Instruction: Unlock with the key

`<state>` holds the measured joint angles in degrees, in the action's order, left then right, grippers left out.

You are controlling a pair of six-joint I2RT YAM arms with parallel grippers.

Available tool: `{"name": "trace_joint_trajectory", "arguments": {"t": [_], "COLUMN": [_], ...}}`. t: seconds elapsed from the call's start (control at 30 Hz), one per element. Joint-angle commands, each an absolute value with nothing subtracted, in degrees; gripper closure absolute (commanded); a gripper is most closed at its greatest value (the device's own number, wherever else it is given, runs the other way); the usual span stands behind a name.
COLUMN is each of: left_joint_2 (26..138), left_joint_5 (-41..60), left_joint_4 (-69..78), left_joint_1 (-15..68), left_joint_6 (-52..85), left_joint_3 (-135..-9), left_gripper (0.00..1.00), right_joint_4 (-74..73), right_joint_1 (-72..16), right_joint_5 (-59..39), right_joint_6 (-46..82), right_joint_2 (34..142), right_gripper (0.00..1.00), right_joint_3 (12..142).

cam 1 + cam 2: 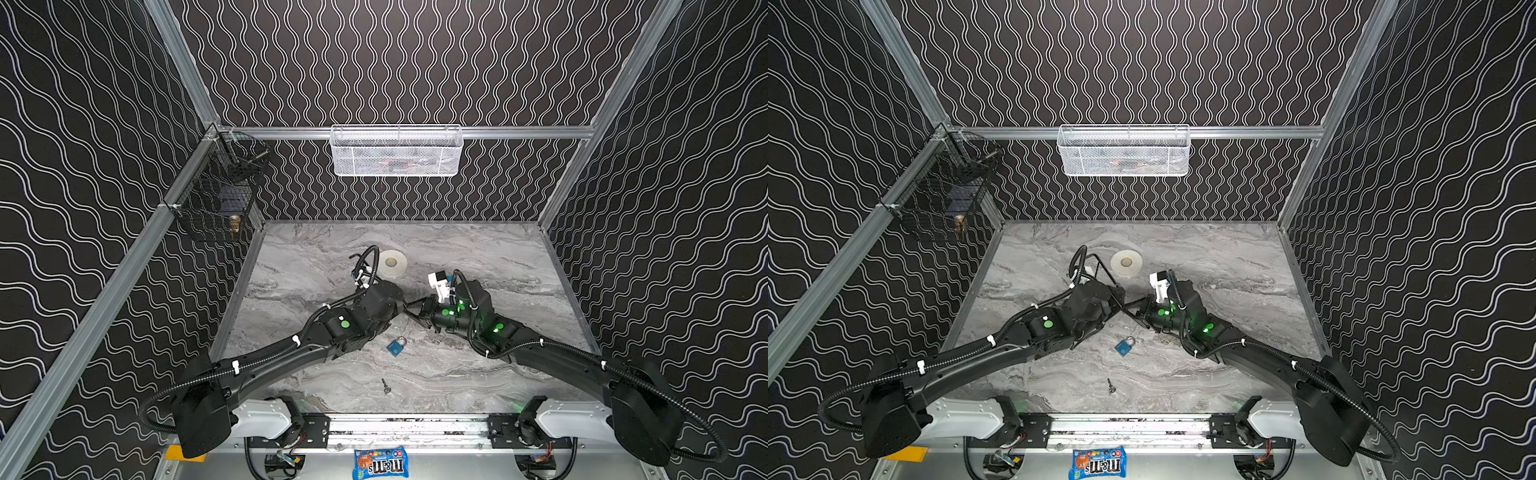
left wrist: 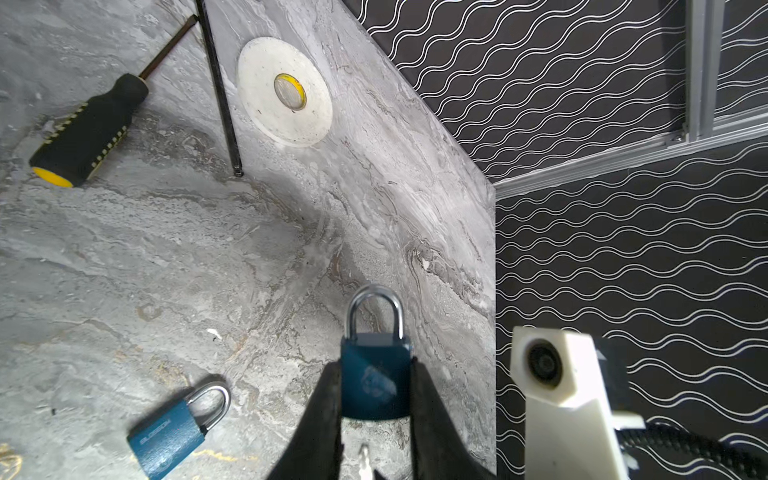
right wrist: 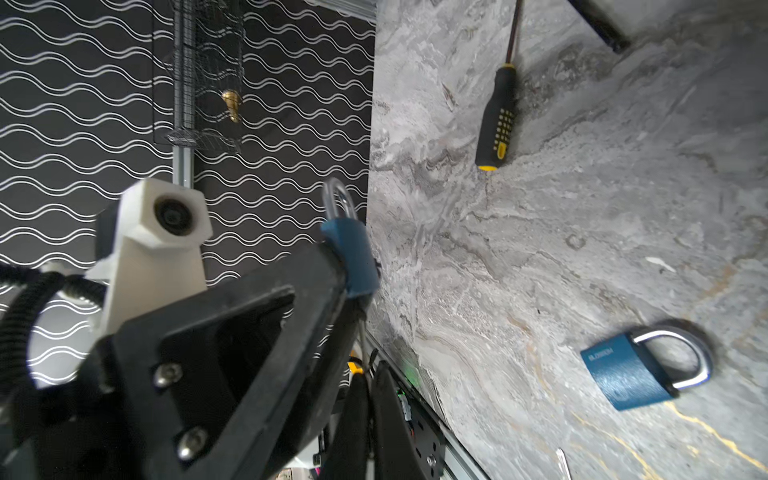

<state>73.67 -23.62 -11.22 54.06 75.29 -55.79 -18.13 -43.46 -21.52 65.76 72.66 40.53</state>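
Inside the left gripper (image 2: 374, 368) a blue metal padlock (image 2: 376, 384) is clamped; at its base a small silver key (image 2: 364, 457) is pinched by the right gripper (image 3: 368, 386).

The blue padlock (image 2: 376, 374), shackle closed, is held aloft, a silver key (image 2: 364, 459) near its bottom end.

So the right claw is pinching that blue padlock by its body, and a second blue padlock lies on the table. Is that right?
Not quite: the left gripper, not the right, pinches the held padlock by its body, as the left wrist view shows. The second blue padlock does lie on the table.
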Motion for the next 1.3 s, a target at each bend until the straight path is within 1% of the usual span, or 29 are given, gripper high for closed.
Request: {"name": "trace_joint_trajectory", "arguments": {"t": [0.0, 0.33, 0.8, 1.0, 1.13, 1.27], "left_joint_2": [73.1, 73.2, 73.8, 76.1, 76.5, 76.4], "left_joint_5": [-24.2, -23.7, -22.6, -21.5, -21.0, -22.1], "left_joint_4": [-9.4, -9.7, -9.2, -12.4, -12.8, -15.2], "left_joint_1": [54.1, 54.1, 54.1, 54.3, 54.5, 54.9], "left_joint_6": [76.9, 77.3, 77.0, 75.6, 75.2, 74.5], "left_joint_3": [-55.7, -56.1, -56.1, -58.7, -58.4, -58.7], "left_gripper": [1.00, 1.00, 1.00, 1.00, 1.00, 1.00], "right_joint_4": [-20.1, -19.8, -17.3, -14.7, -10.7, -10.0], "right_joint_1": [-43.8, -43.8, -44.6, -45.9, -46.9, -47.0], "right_joint_5": [-19.2, -16.7, -14.4, -9.6, -5.8, -3.7], "right_joint_6": [66.3, 66.2, 64.2, 62.5, 59.1, 58.2], "right_joint_2": [72.6, 72.3, 73.9, 73.5, 73.3, 73.3], "right_gripper": [1.00, 1.00, 1.00, 1.00, 1.00, 1.00], "right_joint_3": [41.0, 40.8, 43.7, 45.1, 47.8, 48.4]}}
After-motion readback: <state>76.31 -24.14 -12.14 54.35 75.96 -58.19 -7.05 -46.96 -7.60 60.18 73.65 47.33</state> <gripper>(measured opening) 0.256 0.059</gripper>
